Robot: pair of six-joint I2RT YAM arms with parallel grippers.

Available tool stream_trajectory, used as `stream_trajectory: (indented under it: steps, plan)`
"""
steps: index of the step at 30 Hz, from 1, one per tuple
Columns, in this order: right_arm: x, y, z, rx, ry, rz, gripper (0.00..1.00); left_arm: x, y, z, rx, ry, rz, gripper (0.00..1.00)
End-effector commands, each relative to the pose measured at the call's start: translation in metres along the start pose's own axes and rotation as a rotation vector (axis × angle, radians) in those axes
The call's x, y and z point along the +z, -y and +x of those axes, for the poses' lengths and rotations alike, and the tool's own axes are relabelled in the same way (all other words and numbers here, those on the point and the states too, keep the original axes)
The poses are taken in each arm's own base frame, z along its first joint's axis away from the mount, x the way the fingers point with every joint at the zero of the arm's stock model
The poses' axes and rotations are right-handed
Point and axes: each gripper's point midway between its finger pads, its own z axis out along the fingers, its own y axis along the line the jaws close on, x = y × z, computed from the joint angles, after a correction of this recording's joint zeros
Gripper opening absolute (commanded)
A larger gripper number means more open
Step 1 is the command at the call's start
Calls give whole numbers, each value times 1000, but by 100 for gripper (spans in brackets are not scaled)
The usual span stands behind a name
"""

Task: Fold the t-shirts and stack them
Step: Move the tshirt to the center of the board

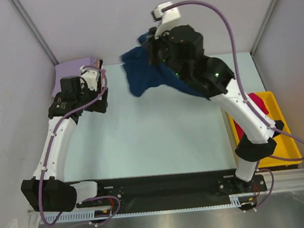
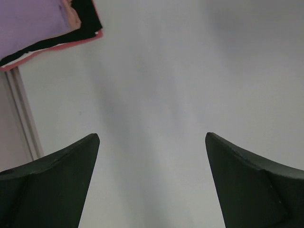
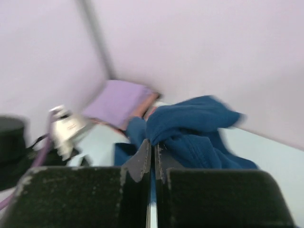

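Above the pale table (image 1: 160, 140), right claw (image 3: 153, 145) pinches the navy t-shirt (image 1: 140, 78); left claw (image 2: 152, 136) spread.

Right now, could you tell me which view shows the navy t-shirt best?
Top external: the navy t-shirt shows sharp and mostly whole, the right arm covering part. Right wrist shows it close but blurred; left wrist misses it.

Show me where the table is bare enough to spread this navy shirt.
The table's middle is bare, between left arm and right arm, nearer than the held navy shirt. Crowded: far-left corner with the folded stack, right edge with the yellow tray.
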Motion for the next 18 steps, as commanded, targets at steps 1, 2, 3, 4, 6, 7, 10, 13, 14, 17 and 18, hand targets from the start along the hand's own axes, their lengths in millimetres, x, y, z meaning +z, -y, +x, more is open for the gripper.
stream_trajectory:
  steps: [1, 2, 3, 4, 6, 7, 10, 13, 14, 17, 18]
  plan:
    - [-38, -44, -73, 32, 192, -242, 0, -14, -31, -28, -66, 79, -94, 100]
    - [-36, -39, -64, 32, 172, -231, 0, -16, -35, -30, -72, 84, -103, 100]
    - [-33, -32, -59, 42, 168, -208, 0, -17, -37, -31, -78, 88, -110, 100]
    - [-33, -25, -62, 90, 187, -196, 0, -20, -42, -33, -86, 95, -121, 100]
    - [-24, 4, -25, 127, 109, -151, 0, -23, -45, -36, -91, 103, -129, 100]
    - [-19, 14, -9, 152, 87, -138, 0, -25, -47, -39, -92, 107, -133, 100]
    - [-7, 56, 76, 251, -62, -68, 0, -24, -43, -40, -76, 105, -104, 100]
    - [-5, 97, 179, 305, -243, -4, 0, -14, -30, -29, -53, 81, -31, 99]
    - [-7, 107, 209, 337, -305, 23, 0, -10, -25, -24, -51, 73, -1, 97]
    - [-15, 168, 294, 403, -473, 219, 29, 12, -22, 10, -31, -15, 12, 88]
    - [-21, 197, 325, 445, -554, 333, 41, 21, -16, 27, -20, -65, 29, 83]
